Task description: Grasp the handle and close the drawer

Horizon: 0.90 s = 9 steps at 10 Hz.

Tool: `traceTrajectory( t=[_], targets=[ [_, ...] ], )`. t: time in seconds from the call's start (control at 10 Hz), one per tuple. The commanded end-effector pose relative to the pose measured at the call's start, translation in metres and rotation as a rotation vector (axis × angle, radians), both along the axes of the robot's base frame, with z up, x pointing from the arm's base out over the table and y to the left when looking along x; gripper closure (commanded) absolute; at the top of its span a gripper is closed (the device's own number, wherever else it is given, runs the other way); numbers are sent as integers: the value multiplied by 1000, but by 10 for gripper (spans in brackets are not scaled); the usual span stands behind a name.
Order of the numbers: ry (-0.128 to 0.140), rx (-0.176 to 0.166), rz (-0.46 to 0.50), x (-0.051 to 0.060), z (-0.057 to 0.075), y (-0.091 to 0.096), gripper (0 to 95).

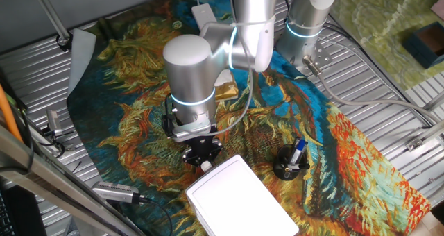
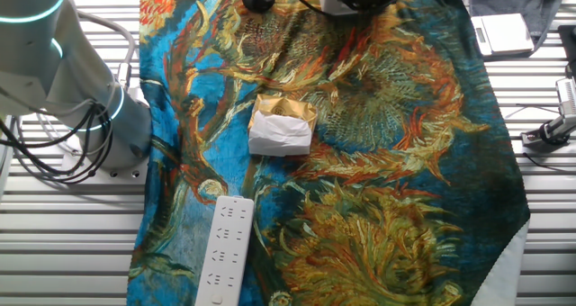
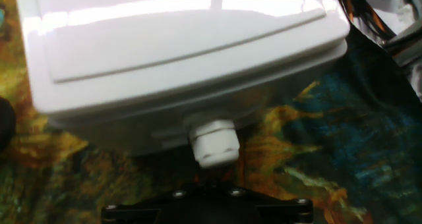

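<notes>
The white box [image 1: 239,198] lies at the near edge of the cloth. Its top fills the upper hand view [image 3: 178,39]. The drawer [image 3: 158,128] forms the box's front face and sits about flush with the box. The handle [image 3: 213,142], a small white knob, sticks out of that face. It also shows in one fixed view [image 1: 206,166]. My gripper [image 1: 202,158] hangs just behind the knob, low over the cloth, with its fingers closed. In the hand view only its black body [image 3: 208,207] shows, and nothing is held. The knob stands clear of it.
A black pen holder [image 1: 290,163] stands right of the box. A gold-and-white wrapped block [image 2: 281,126] lies mid-cloth, and a white power strip [image 2: 225,247] lies beyond it. The arm's base [image 2: 54,81] is beside the cloth. Cables and small devices lie on the metal table edges.
</notes>
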State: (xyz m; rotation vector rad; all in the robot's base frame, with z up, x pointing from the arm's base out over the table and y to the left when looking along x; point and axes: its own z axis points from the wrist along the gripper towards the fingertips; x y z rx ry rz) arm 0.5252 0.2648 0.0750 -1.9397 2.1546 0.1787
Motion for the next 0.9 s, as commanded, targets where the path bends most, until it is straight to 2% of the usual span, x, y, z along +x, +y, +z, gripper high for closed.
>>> traceTrajectory(
  t=[0.1,0.3,0.4,0.9],
  targets=[
    [-1,-60,-12,-2,4,-11,950],
    [7,-215,-75,-9,20,-23,950],
    [5,-252,-77,-12,27,-26,950],
    [1,-244,-28,-17,35,-33,950]
  ],
)
